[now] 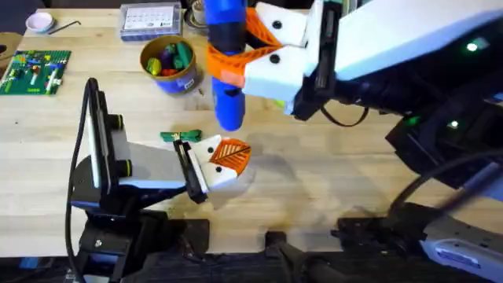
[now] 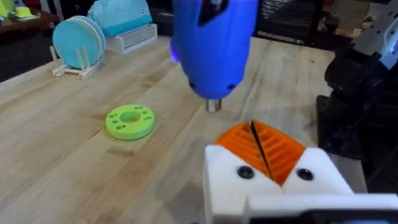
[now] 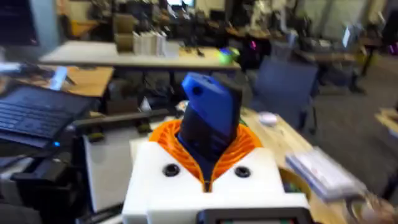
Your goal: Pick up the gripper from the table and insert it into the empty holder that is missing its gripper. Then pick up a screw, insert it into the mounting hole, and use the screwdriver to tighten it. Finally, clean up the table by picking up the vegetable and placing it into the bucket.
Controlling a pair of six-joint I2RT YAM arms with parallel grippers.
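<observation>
My right gripper (image 1: 236, 59) hangs high over the table, shut on the blue screwdriver (image 1: 226, 55), which stands upright with its thin metal tip (image 2: 213, 106) pointing down. Just below the tip lies my left gripper (image 1: 228, 157); both its white mounts carry orange ribbed fingers (image 2: 283, 149), pressed together and shut. Each mount shows a dark round spot on its face. The right wrist view has the screwdriver (image 3: 208, 121) clamped between orange fingers. The dark-green vegetable (image 1: 177, 136) lies on the table beside the left gripper. The blue bucket (image 1: 169, 63) stands behind it. The loose gripper, the empty holder and the screw are out of view.
A lime-green disc (image 2: 130, 121) lies on the wood beyond the left gripper. A green brick board (image 1: 35, 71) sits at the far left, with a white box (image 1: 149, 20) and a small bowl (image 1: 39, 22) along the back edge. A rack of blue plates (image 2: 78, 40) stands farther off.
</observation>
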